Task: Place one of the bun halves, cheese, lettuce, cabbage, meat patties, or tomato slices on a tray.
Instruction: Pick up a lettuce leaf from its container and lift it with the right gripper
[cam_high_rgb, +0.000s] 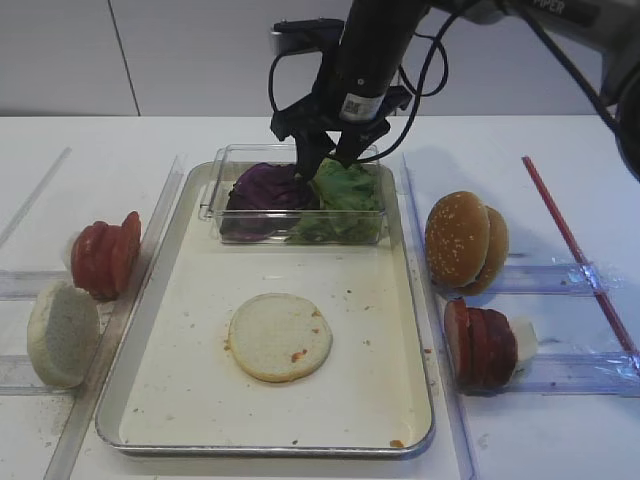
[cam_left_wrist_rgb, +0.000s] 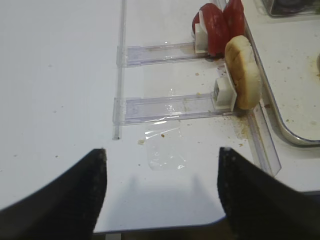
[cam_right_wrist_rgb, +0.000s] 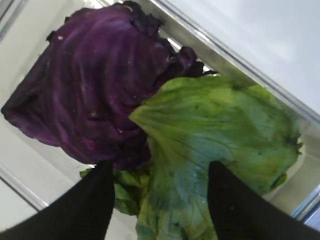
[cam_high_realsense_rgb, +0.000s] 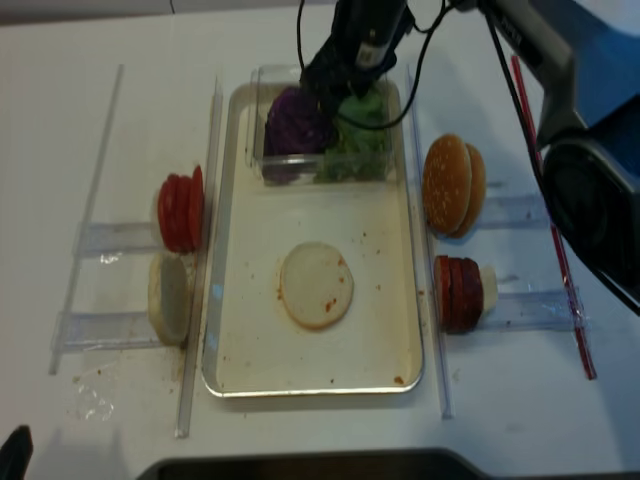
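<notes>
right wrist view looks straight down between the two black fingers (cam_right_wrist_rgb: 85, 210) of the right gripper (cam_right_wrist_rgb: 159, 200), which stand apart with a wide gap; the bright green lettuce (cam_right_wrist_rgb: 220, 145) fills that gap and spreads toward 2 o'clock, while the dark purple cabbage (cam_right_wrist_rgb: 95, 85) lies toward 10 o'clock of the pincer, its edge overlapped by the green leaf. the jaws are open and whether the tips already touch the leaf cannot be told from here; nothing is lifted. in the exterior high view the right gripper (cam_high_rgb: 325, 160) hangs over the small clear plastic box (cam_high_rgb: 215, 205) at the 12 o'clock end of the tray (cam_high_rgb: 180, 400), its tips right at the seam where cabbage (cam_high_rgb: 262, 190) meets lettuce (cam_high_rgb: 350, 195), cabbage at 9 o'clock of the tips and lettuce at 3 o'clock. a pale flat bun half (cam_high_rgb: 280, 337) lies in the middle of the tray, at 6 o'clock from the box and well apart from the pincer. outside the tray, at its 3 o'clock side, sesame bun tops (cam_high_rgb: 460, 240) stand on edge in a clear rack, with red slices (cam_high_rgb: 480, 345) just below them; at the 9 o'clock side stand more red slices (cam_high_rgb: 105, 255) and a pale bun half (cam_high_rgb: 62, 335). left wrist view shows the left gripper (cam_left_wrist_rgb: 162, 200) open over bare table (cam_left_wrist_rgb: 60, 75), holding nothing, with that rack at 1 o'clock.
</notes>
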